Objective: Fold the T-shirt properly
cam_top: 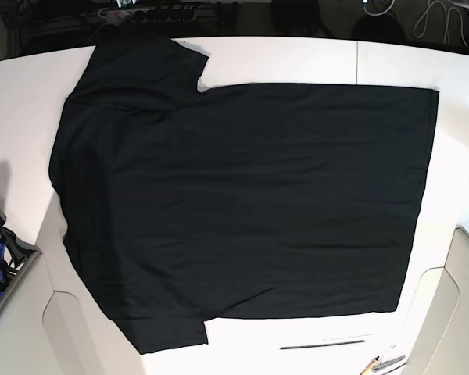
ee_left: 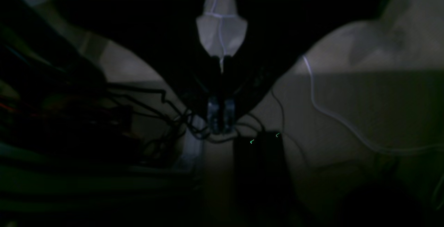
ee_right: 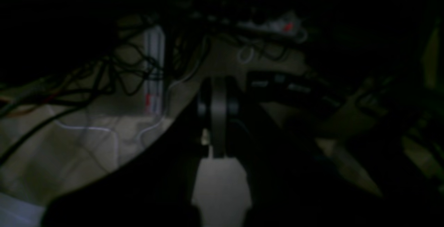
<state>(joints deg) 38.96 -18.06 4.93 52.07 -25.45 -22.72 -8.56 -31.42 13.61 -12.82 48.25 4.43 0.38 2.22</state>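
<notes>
Black cloth covered most of my base view: the shirt (cam_top: 242,211) lay spread flat, plain side up, on the white table (cam_top: 297,58), hem toward that view's right, collar end and both short sleeves toward its left. Neither pincer showed in that view, so I could not place the shirt relative to them from there.

My left wrist view was very dark. The left pincer (ee_left: 221,64) had its two fingers pressed together, closed, with nothing visible between them. Beyond its tips sat a dark box (ee_left: 260,161) with two small green lights, and a tangle of black cables (ee_left: 145,98) lay to one side.

My right wrist view was darker still. The right pincer (ee_right: 218,112) looked closed too, holding nothing I could see. More cables (ee_right: 114,70) hung beyond it.
</notes>
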